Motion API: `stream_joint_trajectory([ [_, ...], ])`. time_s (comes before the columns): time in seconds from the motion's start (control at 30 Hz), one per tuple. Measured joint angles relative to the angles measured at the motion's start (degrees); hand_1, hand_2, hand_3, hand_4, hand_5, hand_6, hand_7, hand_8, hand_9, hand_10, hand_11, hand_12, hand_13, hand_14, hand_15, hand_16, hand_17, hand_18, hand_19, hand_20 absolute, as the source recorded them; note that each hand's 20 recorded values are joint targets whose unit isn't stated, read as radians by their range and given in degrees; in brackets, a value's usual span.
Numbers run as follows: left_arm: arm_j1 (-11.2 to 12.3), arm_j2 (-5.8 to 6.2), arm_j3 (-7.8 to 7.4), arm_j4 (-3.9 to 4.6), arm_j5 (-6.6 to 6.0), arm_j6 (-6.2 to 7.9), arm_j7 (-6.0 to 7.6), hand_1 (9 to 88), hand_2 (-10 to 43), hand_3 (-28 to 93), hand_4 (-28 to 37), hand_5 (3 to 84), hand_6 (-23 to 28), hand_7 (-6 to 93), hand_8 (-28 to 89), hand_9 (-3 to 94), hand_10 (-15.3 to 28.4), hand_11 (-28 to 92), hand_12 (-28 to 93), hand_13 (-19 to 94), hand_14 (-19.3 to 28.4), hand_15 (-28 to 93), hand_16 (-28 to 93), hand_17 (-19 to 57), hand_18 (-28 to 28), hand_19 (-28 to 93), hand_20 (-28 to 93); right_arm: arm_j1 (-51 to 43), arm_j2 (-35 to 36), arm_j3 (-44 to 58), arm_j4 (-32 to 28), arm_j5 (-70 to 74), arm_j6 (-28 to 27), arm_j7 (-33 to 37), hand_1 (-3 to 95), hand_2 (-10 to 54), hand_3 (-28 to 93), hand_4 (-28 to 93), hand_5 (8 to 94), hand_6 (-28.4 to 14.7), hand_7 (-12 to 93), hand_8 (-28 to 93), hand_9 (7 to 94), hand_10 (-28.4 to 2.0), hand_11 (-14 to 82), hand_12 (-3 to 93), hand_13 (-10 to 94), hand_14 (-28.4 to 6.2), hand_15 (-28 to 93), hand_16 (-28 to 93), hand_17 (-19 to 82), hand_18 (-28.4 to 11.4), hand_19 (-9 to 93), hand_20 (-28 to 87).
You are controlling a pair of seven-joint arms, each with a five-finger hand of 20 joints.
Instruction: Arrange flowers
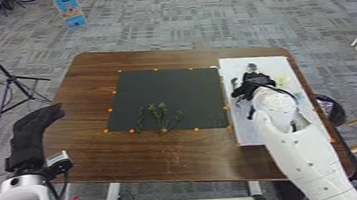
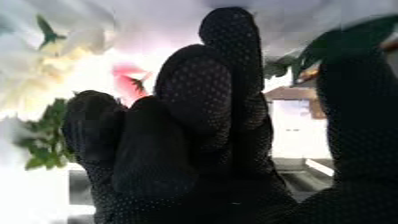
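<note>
The right hand (image 1: 255, 83) holds thumb and fingers apart, perhaps touching a green leaf (image 2: 366, 31).

Your robot's arms (image 1: 308, 152) are rounded and white; its left hand (image 1: 27, 132) is gloved black, its right hand (image 1: 252, 86) black with pale dots.

Before you, slender green sprigs (image 1: 159, 113) lie fanned along the near edge of the dark mat (image 1: 167, 86), their lower ends close together. To their right, your white sheet (image 1: 251, 134) bears pale blossoms (image 2: 55, 75), a pink bloom (image 2: 130, 79) and green leaves (image 2: 43, 137).
</note>
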Motion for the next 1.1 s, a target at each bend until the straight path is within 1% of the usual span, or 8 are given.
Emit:
stream_joint_trajectory([
  [0.03, 0.0, -0.05, 0.0, -0.01, 0.04, 0.0, -0.04, 24.8, 8.9, 72, -28.2, 50.7, 2.9, 20.6, -9, 49.4, 12.1, 26, 15, 36, 13.1, 14, 2, 5.1, 7.6, 7, 15, 0.27, -0.5, -0.18, 0.39, -2.4, -0.41, -0.42, 36.2, -6.7, 62, -9, 79.1, 0.1, 45, 5, 91.8, -11.2, 47.7, 31.6, 85, -9.8, 75, 46, 52, -26.9, 93, 62],
  [0.07, 0.0, -0.1, 0.0, -0.03, 0.09, 0.0, -0.08, 24.9, 8.9, 72, -28.2, 50.7, 3.0, 20.6, -9, 49.4, 12.1, 26, 15, 36, 13.1, 14, 2, 5.1, 7.6, 7, 15, 0.5, -1.04, -0.32, 0.62, -4.45, -0.83, -0.68, 40.0, -4.2, 63, -8, 79.3, 0.6, 42, 18, 92.5, -10.8, 46.9, 31.2, 86, -8.6, 73, 47, 53, -26.4, 93, 62],
  [0.13, 0.0, -0.21, 0.0, -0.09, 0.18, 0.0, -0.19, 24.9, 8.9, 72, -28.2, 50.7, 3.0, 20.6, -9, 49.4, 12.1, 26, 15, 36, 13.1, 14, 2, 5.1, 7.6, 7, 15, 0.83, -1.96, -0.7, 0.72, -6.35, -1.52, -0.73, 42.5, -1.3, 63, -7, 79.5, 0.9, 40, 24, 92.9, -10.5, 46.0, 31.4, 86, -8.2, 73, 47, 53, -26.0, 93, 62],
  [0.23, 0.03, -0.34, -0.07, -0.21, 0.24, 0.0, -0.37, 25.1, 8.9, 72, -28.2, 50.5, 3.0, 20.7, -9, 49.3, 12.1, 26, 15, 36, 13.1, 14, 2, 5.1, 7.6, 7, 15, 0.9, -2.5, -1.22, 0.49, -3.32, -2.08, 0.22, 44.6, 0.8, 62, -6, 79.6, 0.4, 38, 24, 92.5, -10.6, 44.0, 31.8, 85, -8.5, 72, 48, 53, -25.8, 93, 62],
  [0.47, 0.05, -0.43, -0.13, -0.34, 0.24, 0.01, -0.6, 25.4, 9.1, 72, -28.1, 50.6, 3.1, 20.6, -9, 49.2, 12.1, 26, 15, 36, 13.2, 14, 2, 5.1, 7.6, 7, 15, 0.15, -1.15, 0.13, -3.01, 16.37, -2.22, 5.69, 45.8, 1.3, 61, -5, 79.0, 0.7, 37, 28, 92.7, -10.7, 43.9, 31.9, 85, -8.5, 72, 48, 52, -25.9, 93, 61],
  [0.6, 0.03, -0.44, -0.1, -0.35, 0.23, 0.01, -0.78, 25.4, 9.1, 72, -27.9, 50.6, 3.0, 20.5, -9, 49.1, 12.2, 26, 15, 36, 13.2, 14, 2, 5.1, 7.7, 7, 15, -1.88, 0.45, 0.54, -5.71, 18.55, -0.91, 5.67, 44.7, 1.0, 63, -4, 79.6, 0.7, 37, 29, 93.1, -10.5, 44.7, 31.9, 86, -8.5, 73, 47, 53, -25.9, 93, 62],
  [0.83, -0.1, -0.23, -0.02, -0.35, 0.21, -0.23, -1.46, 25.4, 9.1, 72, -27.8, 50.6, 3.1, 20.4, -9, 49.1, 12.3, 26, 15, 36, 13.1, 14, 2, 5.1, 7.7, 7, 15, -5.3, 3.26, 2.08, -12.05, 23.75, 6.79, 6.56, 43.1, 0.4, 66, -2, 81.6, 0.7, 37, 28, 93.7, -10.3, 46.8, 30.6, 87, -8.8, 74, 47, 54, -26.0, 93, 64],
  [1.1, 0.23, 0.19, -0.4, -0.36, 0.21, -0.8, -1.84, 25.2, 9.2, 72, -27.8, 50.4, 3.1, 20.1, -9, 49.3, 12.2, 26, 15, 36, 13.2, 14, 2, 5.0, 7.7, 7, 15, -6.19, 2.46, 2.53, -18.38, 24.26, 7.7, 7.04, 41.9, -0.5, 67, 0, 83.6, 0.8, 37, 27, 93.7, -10.3, 49.8, 28.1, 88, -8.7, 74, 46, 56, -26.0, 93, 65],
])
